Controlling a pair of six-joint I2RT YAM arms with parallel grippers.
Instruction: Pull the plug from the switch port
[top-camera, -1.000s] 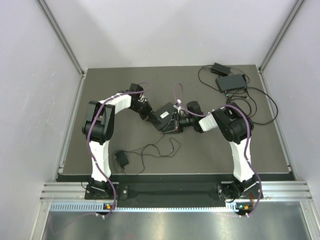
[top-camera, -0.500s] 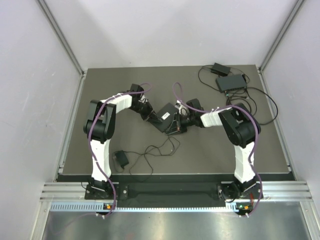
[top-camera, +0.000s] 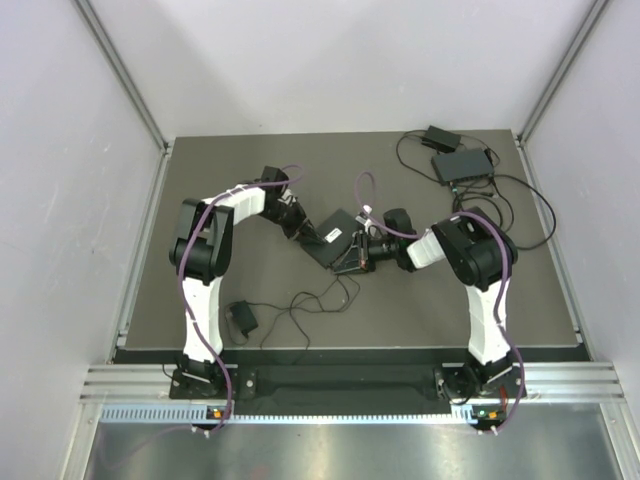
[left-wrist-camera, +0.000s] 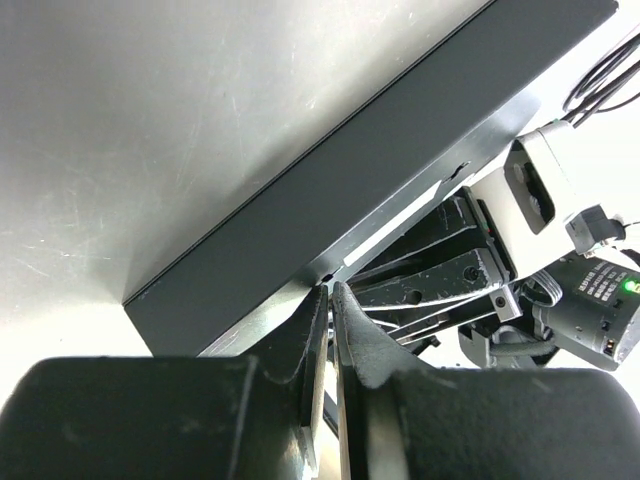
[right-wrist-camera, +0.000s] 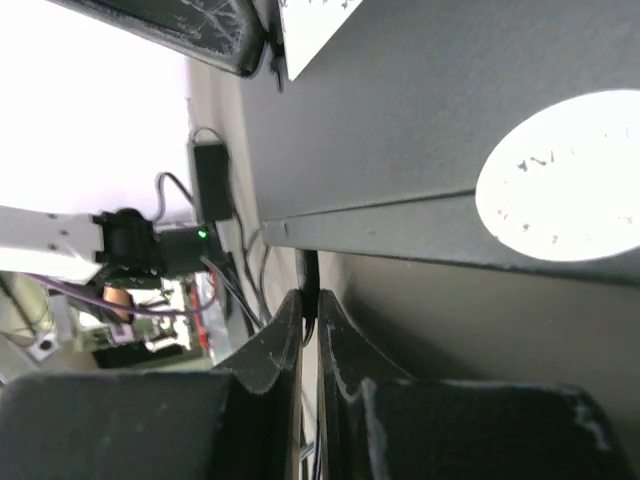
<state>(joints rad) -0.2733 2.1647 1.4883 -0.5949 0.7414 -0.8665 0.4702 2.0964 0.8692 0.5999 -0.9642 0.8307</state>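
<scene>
Right gripper (right-wrist-camera: 309, 305) shifted lower-right in top view, pinching plug (right-wrist-camera: 309, 272) beneath switch (left-wrist-camera: 330, 180) edge; left gripper (left-wrist-camera: 330, 290) pinched onto switch lip, frame centre, likely bracing against pull.

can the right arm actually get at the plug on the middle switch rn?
Probably yes. The right hand sits at the edge of the switch, closed on a thin dark piece there, seemingly the plug. The left hand grips a long edge, out of its way.
</scene>
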